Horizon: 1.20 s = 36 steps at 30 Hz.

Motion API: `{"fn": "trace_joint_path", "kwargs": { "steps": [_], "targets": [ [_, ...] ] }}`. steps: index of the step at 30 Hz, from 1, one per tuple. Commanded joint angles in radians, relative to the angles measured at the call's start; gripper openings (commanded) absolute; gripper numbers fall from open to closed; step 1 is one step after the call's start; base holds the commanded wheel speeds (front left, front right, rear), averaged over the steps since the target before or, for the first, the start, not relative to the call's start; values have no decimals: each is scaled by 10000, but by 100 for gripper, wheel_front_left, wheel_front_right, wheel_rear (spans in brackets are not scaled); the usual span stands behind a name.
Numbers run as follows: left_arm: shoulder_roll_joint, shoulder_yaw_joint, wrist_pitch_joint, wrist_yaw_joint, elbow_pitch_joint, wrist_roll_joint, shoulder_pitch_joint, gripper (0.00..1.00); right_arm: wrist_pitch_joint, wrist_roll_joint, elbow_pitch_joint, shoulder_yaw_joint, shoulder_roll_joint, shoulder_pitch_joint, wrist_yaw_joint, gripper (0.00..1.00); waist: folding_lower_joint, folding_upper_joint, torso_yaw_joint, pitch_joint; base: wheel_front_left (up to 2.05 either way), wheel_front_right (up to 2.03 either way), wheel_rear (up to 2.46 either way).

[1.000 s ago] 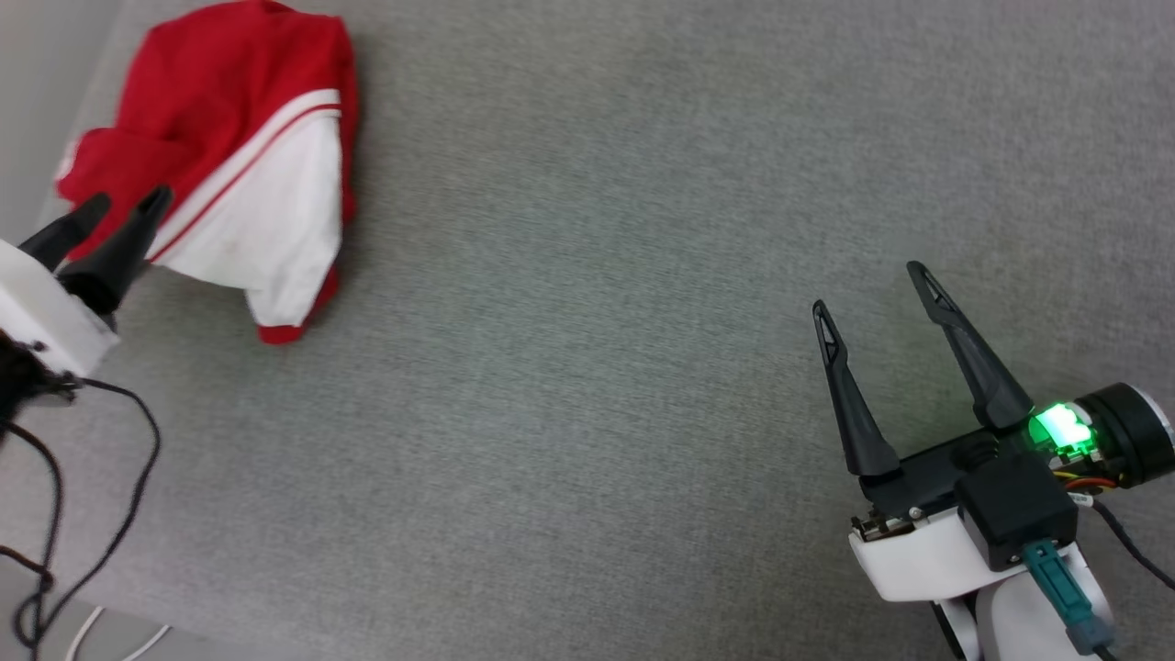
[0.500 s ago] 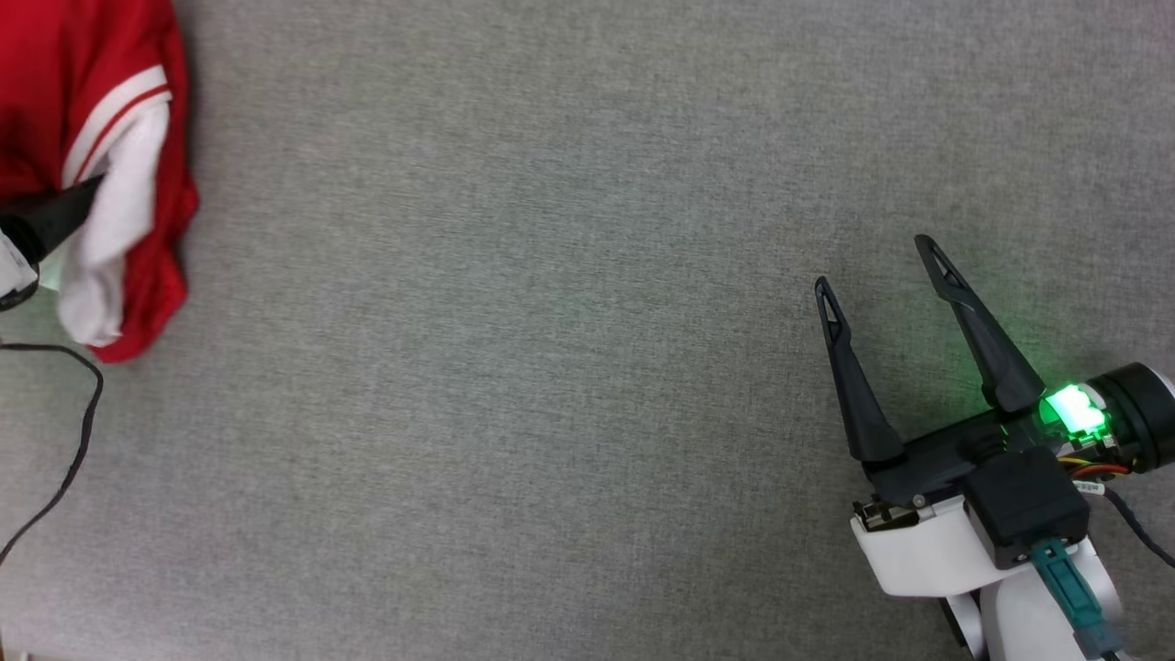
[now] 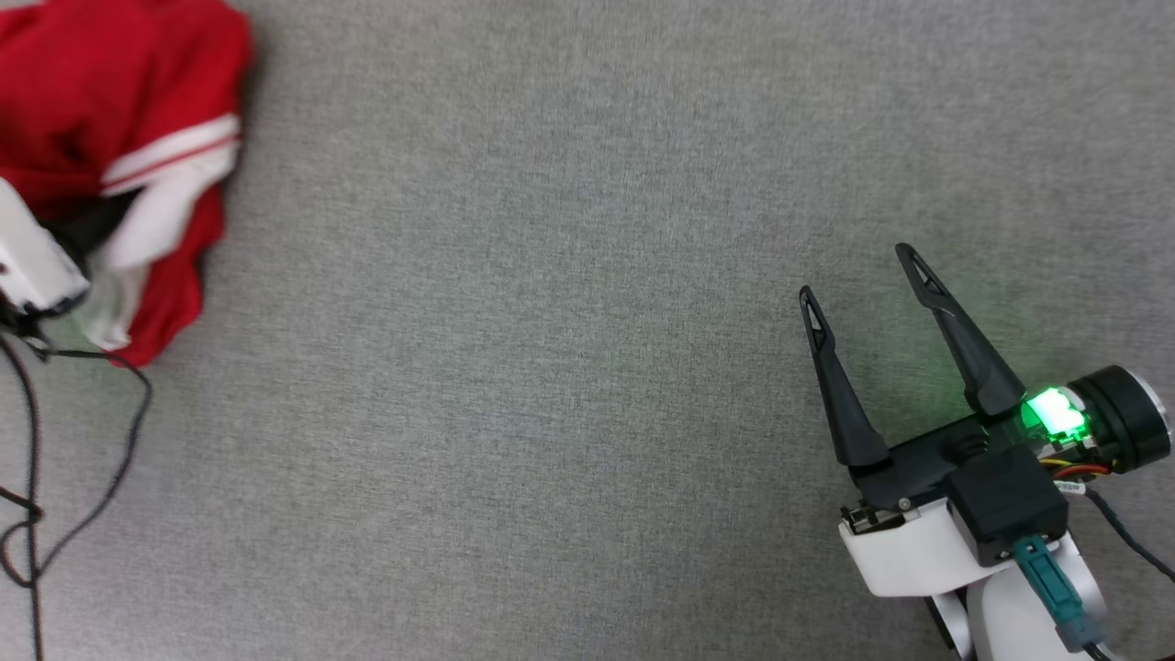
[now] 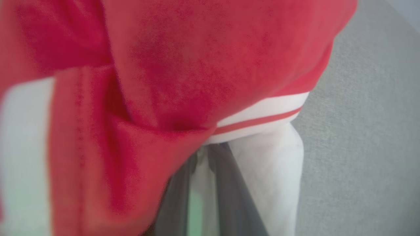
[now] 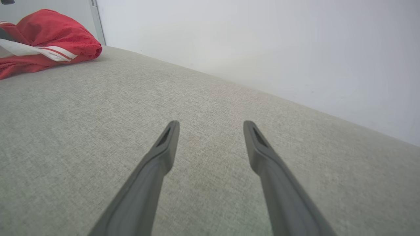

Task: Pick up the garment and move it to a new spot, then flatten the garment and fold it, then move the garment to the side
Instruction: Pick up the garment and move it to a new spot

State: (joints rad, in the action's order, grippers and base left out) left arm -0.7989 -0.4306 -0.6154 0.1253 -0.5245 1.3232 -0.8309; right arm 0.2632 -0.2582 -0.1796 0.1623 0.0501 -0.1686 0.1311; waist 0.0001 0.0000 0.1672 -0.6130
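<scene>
One second ago the jaws of the left gripper (image 4: 207,157) stood apart; now they clamp a white fold of the garment (image 3: 101,92), so the pick-up looks begun. The garment lies bunched on the bench (image 3: 587,367), well left of the right gripper (image 3: 856,272), whose jaws are apart.

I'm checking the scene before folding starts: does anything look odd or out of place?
The garment lies crumpled in a heap at the far left of the surface, not flat, with the left gripper pinching its white sleeve cloth. A black cable trails beside that arm. Nothing looks spilled or damaged.
</scene>
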Motion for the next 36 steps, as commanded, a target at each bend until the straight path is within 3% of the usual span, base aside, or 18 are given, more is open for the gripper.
{"fn": "trace_joint_path", "kwargs": {
  "steps": [1, 13, 20, 25, 36],
  "targets": [
    [144, -214, 83, 63, 298, 137, 361, 0, 24, 91, 97, 61, -1, -151, -7, 100, -1, 0, -50, 407, 0, 0, 0],
    [-560, -1042, 1226, 50, 3369, 803, 2312, 0, 24, 1022, 578, 183, -1, 80, -7, 100, -1, 0, -616, 2410, 0, 0, 0],
    [-211, -1625, 2071, 50, 4950, 840, 3271, 0, 24, 1456, 689, 104, 0, 295, -7, 100, -1, 0, -1115, 3261, 0, 0, 0],
    [711, -2193, 2786, 23, 5098, 131, 3238, 0, 24, 1655, 660, 14, -1, 362, -7, 100, -1, 0, -1541, 3551, 0, 0, 0],
    [3951, -3406, 4543, -1394, 3161, -2425, 1782, 0, 24, 1841, 528, -31, -1, 254, -7, 100, -1, 0, -2488, 3331, 0, 0, 0]
  ]
}}
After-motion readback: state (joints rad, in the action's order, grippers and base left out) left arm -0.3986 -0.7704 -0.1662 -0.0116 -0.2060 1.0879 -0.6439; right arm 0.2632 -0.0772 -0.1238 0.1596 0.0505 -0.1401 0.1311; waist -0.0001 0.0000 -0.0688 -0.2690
